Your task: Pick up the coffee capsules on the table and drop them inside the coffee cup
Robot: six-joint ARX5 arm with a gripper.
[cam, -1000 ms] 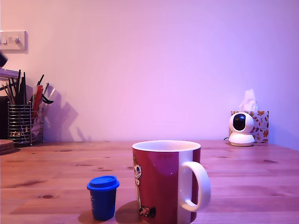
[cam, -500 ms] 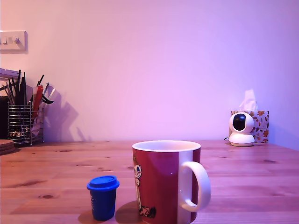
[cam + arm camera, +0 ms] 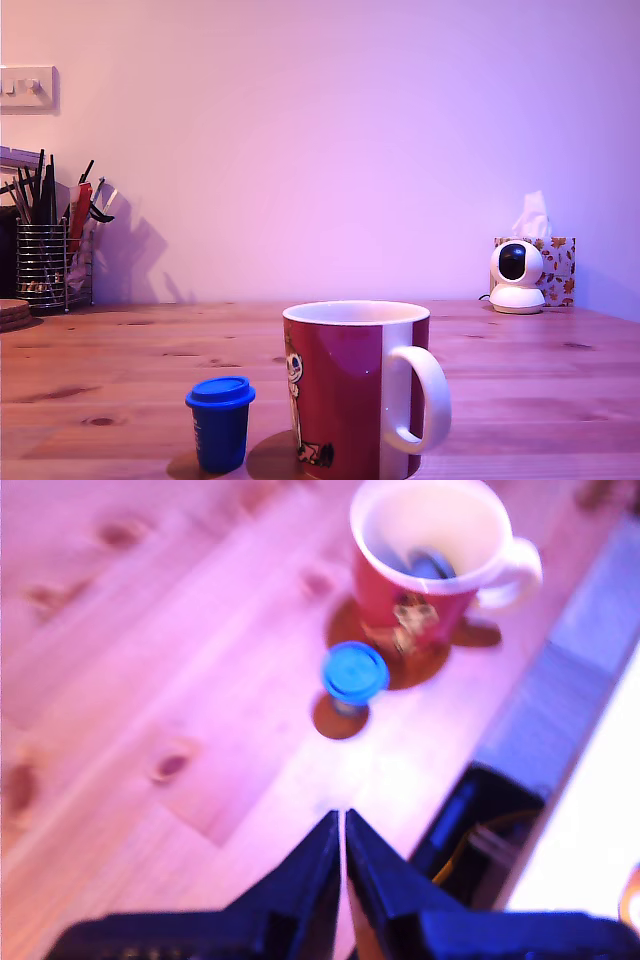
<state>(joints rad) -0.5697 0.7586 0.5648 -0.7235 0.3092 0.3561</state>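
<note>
Wooden table (image 3: 120, 370) carries the coffee cup (image 3: 355, 390) near its front edge; just beside it stands the blue capsule (image 3: 220, 423), judged light, rigid, best pinched below its rim; the gripper (image 3: 343, 825) is seen closed, empty.

A home room: wooden table (image 3: 150, 350), utensil holder (image 3: 42, 262), tissue box (image 3: 556, 262), small security camera (image 3: 516, 272).

- The coffee cup (image 3: 355, 388), dark red with a white stripe, white handle and cartoon print, stands upright on the table (image 3: 520, 390).
- A dark capsule (image 3: 432, 566) lies inside it.
- A blue capsule (image 3: 220, 422) stands just beside the cup, wide top up.
</note>
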